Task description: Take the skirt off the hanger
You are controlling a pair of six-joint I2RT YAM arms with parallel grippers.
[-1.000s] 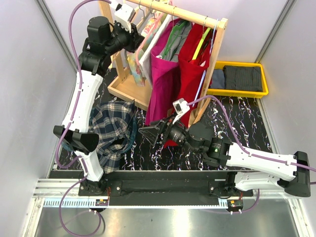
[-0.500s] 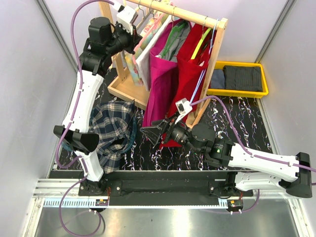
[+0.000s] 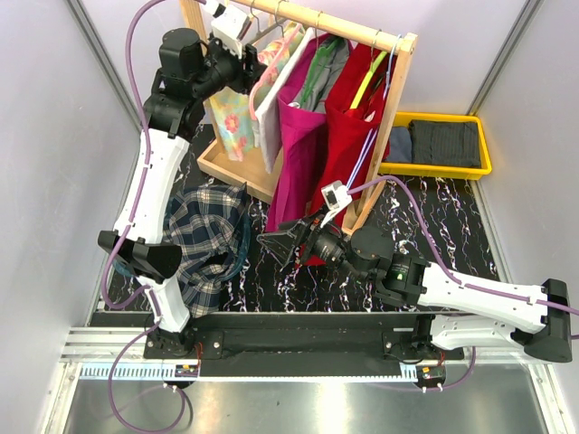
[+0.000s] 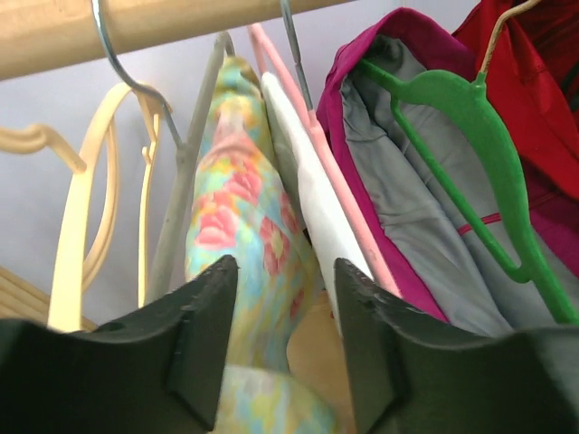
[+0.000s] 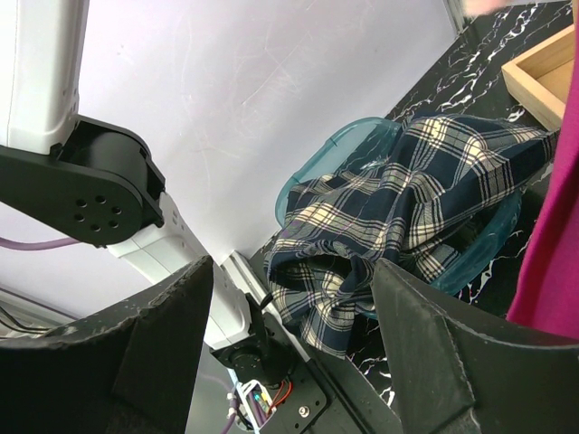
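Right hand (image 3: 282,244) nearest: well above the desk (image 3: 461,217), jaws wide and released, nothing between them, aimed at the plaid garment (image 3: 204,240) heaped in a teal bin (image 5: 317,172). Judgement: parked clear of the rack, free to take cloth.

Farther back, the left arm reaches up to the wooden rail (image 3: 344,25). Left hand (image 4: 282,280) sits just under it, jaws parted. The floral skirt (image 4: 240,226) runs between them with a gap beside it, so released, not clenched. Placed high, probably because the waist is where the cloth is caught.

Skirt hangs on its grey hanger (image 4: 172,226), beside a white garment (image 4: 317,208); not yet off.

Yellow tray (image 3: 484,145) farthest right.
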